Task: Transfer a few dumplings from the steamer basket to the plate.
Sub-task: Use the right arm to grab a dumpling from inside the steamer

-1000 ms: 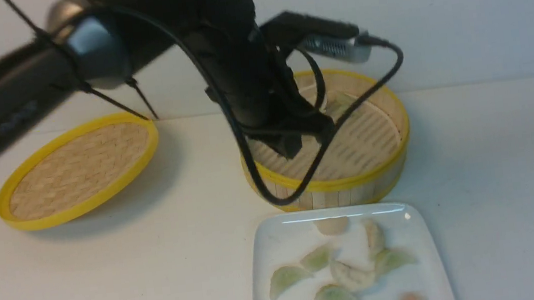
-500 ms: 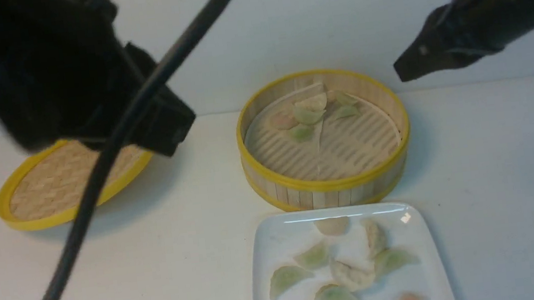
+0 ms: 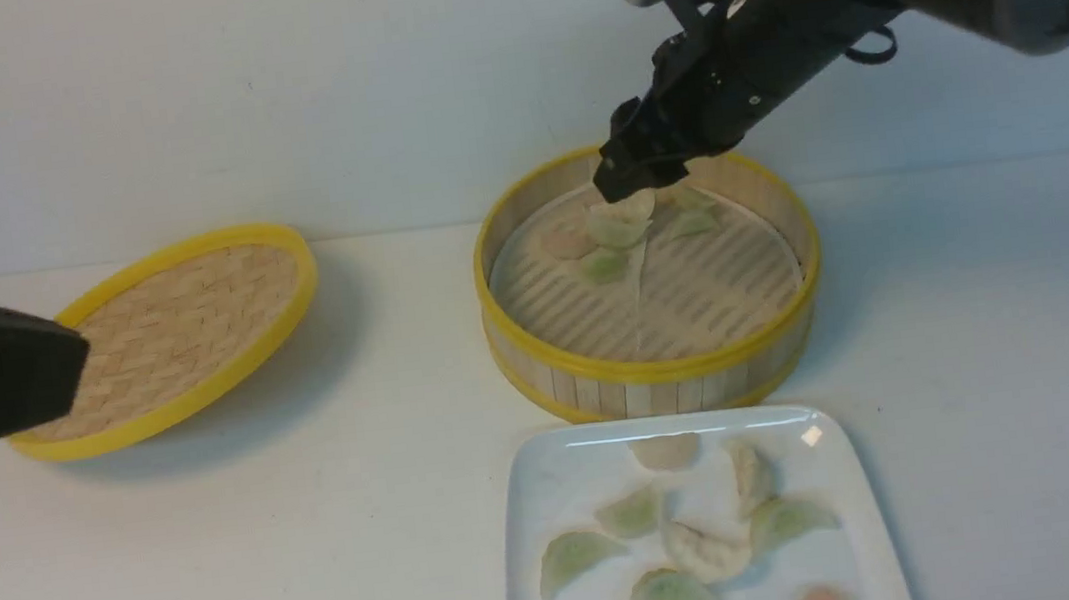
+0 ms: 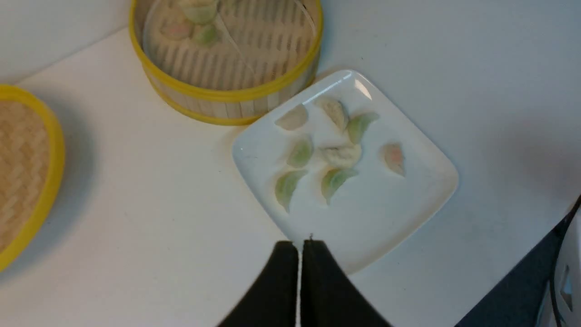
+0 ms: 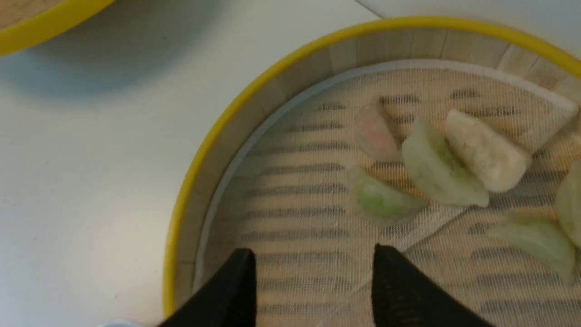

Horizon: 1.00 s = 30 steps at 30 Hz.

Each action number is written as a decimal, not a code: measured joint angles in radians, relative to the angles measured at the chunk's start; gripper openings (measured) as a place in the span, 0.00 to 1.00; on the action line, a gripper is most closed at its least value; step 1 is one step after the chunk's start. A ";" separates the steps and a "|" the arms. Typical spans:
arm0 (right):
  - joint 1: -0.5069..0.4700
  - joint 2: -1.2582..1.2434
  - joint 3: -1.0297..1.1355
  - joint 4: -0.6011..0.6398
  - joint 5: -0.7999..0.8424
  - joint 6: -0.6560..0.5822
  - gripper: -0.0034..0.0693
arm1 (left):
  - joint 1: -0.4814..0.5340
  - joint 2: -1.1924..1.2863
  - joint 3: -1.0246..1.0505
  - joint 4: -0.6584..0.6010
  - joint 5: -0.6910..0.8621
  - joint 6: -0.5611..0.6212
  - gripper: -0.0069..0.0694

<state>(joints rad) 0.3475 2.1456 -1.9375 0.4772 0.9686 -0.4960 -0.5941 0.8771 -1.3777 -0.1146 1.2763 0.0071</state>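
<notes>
— Progress?
— Several pale green and whitish crescent dumplings [image 3: 704,550] lie on the glossy white square plate [image 3: 526,542]. Five or so sit in the round yellow-rimmed bamboo steamer basket [image 3: 663,371].
— Tools?
— Both empty: right gripper [image 3: 624,181] spread above the basket's cluster, left gripper [image 4: 299,245] closed, off left.

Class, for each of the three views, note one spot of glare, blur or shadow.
Front view: glare streaks the far rim of the plate, and the lid throws a soft shadow on the table. Left wrist view: a bright patch sits on one plate corner; the basket looks soft. Right wrist view: the dumplings are slightly blurred.
</notes>
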 joint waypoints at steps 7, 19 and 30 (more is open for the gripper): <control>0.002 0.140 -0.072 -0.004 -0.012 0.000 0.68 | 0.000 -0.035 0.000 0.079 0.001 -0.033 0.08; 0.014 0.242 -0.100 -0.005 -0.098 -0.037 0.69 | 0.000 -0.036 0.003 0.164 0.002 -0.071 0.08; 0.014 0.289 -0.108 0.009 -0.167 -0.046 0.69 | 0.000 -0.036 0.003 0.167 0.002 -0.077 0.08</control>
<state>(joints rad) 0.3619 2.4349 -2.0454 0.4865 0.8014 -0.5420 -0.5941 0.8416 -1.3746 0.0522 1.2782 -0.0696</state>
